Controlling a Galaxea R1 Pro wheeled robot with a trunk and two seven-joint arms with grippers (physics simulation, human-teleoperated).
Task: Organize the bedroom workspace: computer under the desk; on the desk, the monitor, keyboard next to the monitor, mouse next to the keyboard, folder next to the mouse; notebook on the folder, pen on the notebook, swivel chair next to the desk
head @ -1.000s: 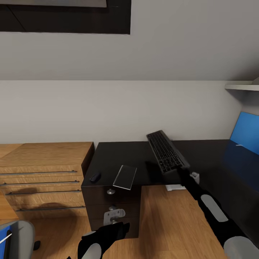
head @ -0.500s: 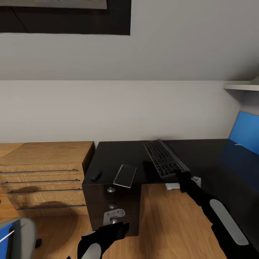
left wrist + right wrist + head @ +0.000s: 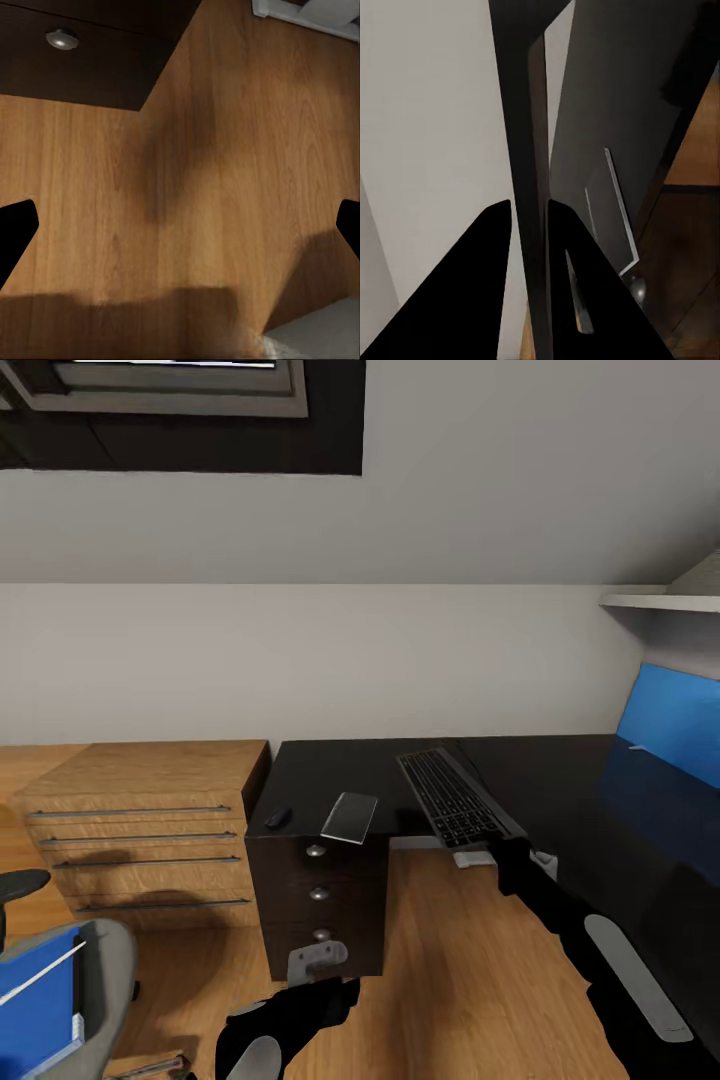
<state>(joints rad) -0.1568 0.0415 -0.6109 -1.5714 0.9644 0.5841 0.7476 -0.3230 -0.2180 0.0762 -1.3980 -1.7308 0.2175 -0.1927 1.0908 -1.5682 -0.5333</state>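
Bedroom corner with a pale wall, sloped ceiling and wood floor (image 3: 450,960); a glossy black desk (image 3: 560,780) stands against the wall. The keyboard (image 3: 452,796) is held up above the desk near its front edge, slightly angled, its near end over the edge. The right gripper (image 3: 503,852) pinches that near end: in the right wrist view the two dark fingers (image 3: 480,285) close on either side of the keyboard's thin edge (image 3: 529,225). The right arm (image 3: 610,960) runs down to the lower right. To the left of the keyboard, the notebook (image 3: 350,817) rests on the desk with its front edge overhanging the drawer unit (image 3: 318,905), which carries round silver knobs. The mouse (image 3: 277,818) sits just left of the notebook, near the desk's left front corner. A blue panel (image 3: 672,725) shows at the far right above the desk, below a white shelf (image 3: 655,601). Left of the desk stands a light wood dresser (image 3: 140,830) with long handles. At lower left, the chair (image 3: 105,960) holds the folder (image 3: 40,1000) with the pen (image 3: 42,972) lying across it. The left gripper (image 3: 310,1000) hangs low in front of the drawers; in the left wrist view its fingertips (image 3: 15,232) sit far apart at the frame edges, spread over bare floor.
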